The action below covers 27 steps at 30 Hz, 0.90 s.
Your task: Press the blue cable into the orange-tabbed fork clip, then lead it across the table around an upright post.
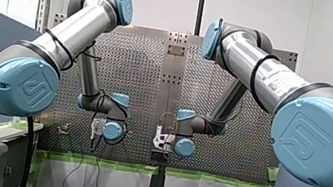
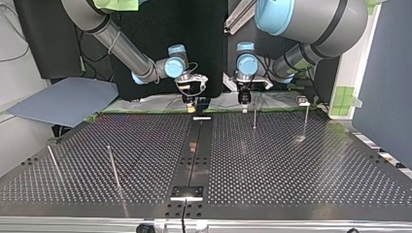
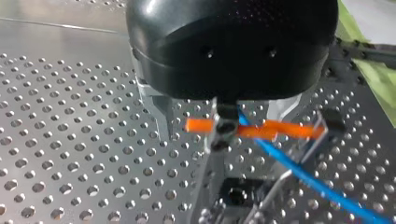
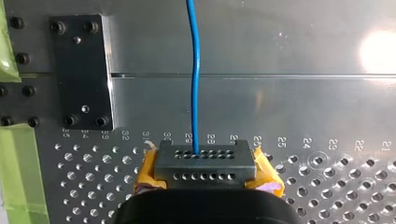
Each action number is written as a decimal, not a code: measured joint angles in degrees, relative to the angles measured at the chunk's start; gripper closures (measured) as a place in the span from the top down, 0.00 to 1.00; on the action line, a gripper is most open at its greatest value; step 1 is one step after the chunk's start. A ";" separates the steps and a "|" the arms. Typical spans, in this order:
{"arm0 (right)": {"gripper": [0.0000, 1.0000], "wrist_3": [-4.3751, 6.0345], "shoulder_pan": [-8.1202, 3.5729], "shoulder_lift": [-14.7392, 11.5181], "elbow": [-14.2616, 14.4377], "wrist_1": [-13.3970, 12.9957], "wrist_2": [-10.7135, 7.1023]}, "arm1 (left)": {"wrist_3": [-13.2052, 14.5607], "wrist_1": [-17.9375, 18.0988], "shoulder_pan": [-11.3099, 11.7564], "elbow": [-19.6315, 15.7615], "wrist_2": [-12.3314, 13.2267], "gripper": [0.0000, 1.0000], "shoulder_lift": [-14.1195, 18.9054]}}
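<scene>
My right hand (image 4: 205, 162) grips the blue cable (image 4: 195, 84); my left hand (image 3: 223, 125) seems spread open.

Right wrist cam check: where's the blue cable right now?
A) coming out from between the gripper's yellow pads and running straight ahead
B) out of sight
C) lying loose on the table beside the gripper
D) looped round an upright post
A: the blue cable leaves my right gripper from between its yellow pads and runs straight ahead over the table.
</scene>
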 joint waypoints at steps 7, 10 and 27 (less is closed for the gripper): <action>0.00 0.00 0.08 0.00 -0.08 0.01 0.00 | 0.81 -0.18 -0.20 0.00 -0.47 1.00 0.00; 0.00 0.00 0.07 0.00 -0.11 0.01 0.00 | 0.95 -0.19 -0.36 0.00 -0.53 1.00 -0.01; 0.00 0.00 0.04 0.00 -0.17 0.01 0.00 | 1.56 -0.20 -0.68 0.00 -2.83 0.00 -0.02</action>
